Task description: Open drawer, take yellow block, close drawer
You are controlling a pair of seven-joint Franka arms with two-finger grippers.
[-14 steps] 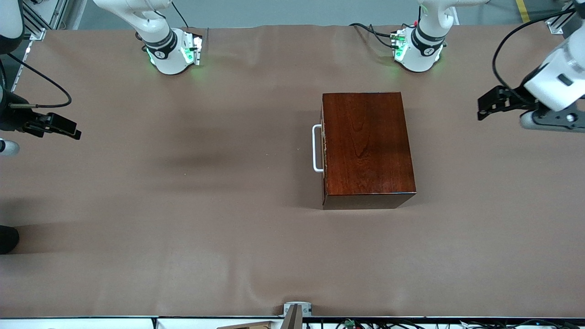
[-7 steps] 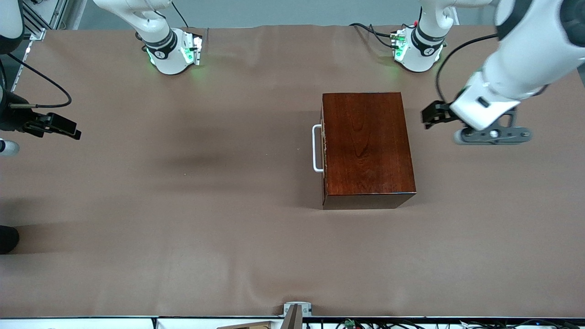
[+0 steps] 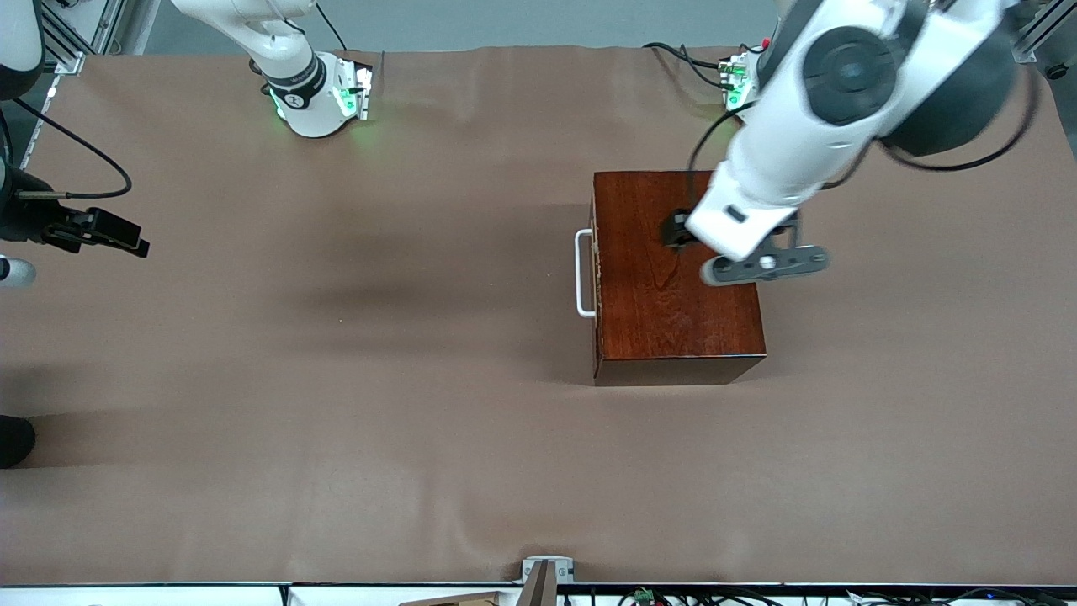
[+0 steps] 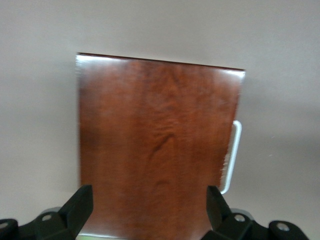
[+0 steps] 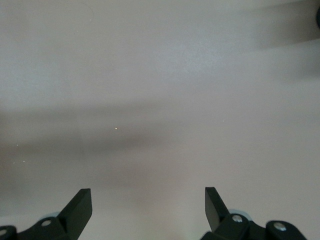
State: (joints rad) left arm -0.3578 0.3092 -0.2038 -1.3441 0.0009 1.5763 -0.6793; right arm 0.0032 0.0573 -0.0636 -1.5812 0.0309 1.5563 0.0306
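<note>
A dark reddish-brown wooden box (image 3: 673,286) stands on the brown cloth. Its drawer (image 3: 596,278) is pushed fully in, and the white bar handle (image 3: 580,273) faces the right arm's end of the table. My left gripper (image 3: 761,265) hangs over the box top (image 4: 155,135), open, with nothing between its fingers (image 4: 80,200); the handle (image 4: 232,157) shows at the box's side. My right gripper (image 3: 100,242) waits over bare cloth at the right arm's end, also open (image 5: 148,205). The yellow block is hidden.
Brown cloth (image 3: 336,379) covers the whole table. The right arm comes in from the left side of the front camera's view. A small metal bracket (image 3: 547,571) sits at the table's front edge.
My left arm has swung in from the left arm's end of the table and now hangs over the box. The right arm and the box have not moved.
</note>
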